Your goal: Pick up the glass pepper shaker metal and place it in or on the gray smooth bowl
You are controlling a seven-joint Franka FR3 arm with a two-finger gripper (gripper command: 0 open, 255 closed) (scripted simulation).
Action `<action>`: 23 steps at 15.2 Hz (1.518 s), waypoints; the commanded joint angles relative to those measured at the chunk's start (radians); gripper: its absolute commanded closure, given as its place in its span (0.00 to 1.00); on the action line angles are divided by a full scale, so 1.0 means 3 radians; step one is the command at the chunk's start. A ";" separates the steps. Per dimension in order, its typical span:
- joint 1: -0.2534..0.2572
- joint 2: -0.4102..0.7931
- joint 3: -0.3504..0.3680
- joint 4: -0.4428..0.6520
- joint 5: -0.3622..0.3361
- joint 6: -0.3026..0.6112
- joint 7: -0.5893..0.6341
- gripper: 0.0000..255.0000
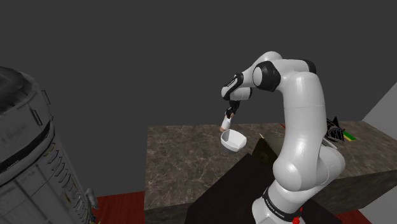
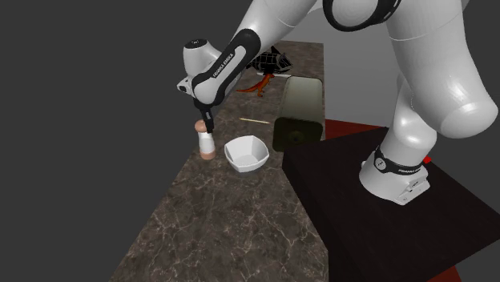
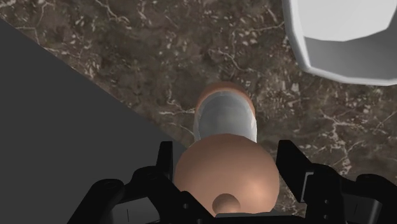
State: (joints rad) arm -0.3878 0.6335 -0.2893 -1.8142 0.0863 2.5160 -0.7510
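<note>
Now at grasp stage, by look. Gripper [image 2: 207, 126] slanting down over pepper shaker [image 2: 207, 146], black fingers narrow, set against brown cap on both sides, seemingly clasping. Shaker leaning, long axis in line with gripper, base on marbled counter [image 2: 232, 216], close to edge away from stand. White bowl [image 2: 248, 167] just beside gripper, stand-ward, apart from shaker, mouth up. Coming move, judged: lift above rim, short shift stand-ward, lower. Dark olive box [image 2: 300, 112] past bowl, off that path.
</note>
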 commanded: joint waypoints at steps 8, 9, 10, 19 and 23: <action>0.0042 -0.0220 -0.0052 -0.0005 -0.0057 -0.0214 0.0014 1.00; 0.0047 -0.0250 -0.0059 -0.0003 -0.0065 -0.0246 0.0016 1.00; 0.0053 -0.0279 -0.0066 -0.0001 -0.0073 -0.0278 0.0019 1.00; 0.0095 -0.0528 -0.0120 0.0058 -0.0147 -0.0578 0.0037 1.00; 0.0111 -0.0626 -0.0140 0.0103 -0.0177 -0.0719 0.0044 1.00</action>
State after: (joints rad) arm -0.3554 0.4556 -0.3293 -1.7814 0.0360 2.3082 -0.7375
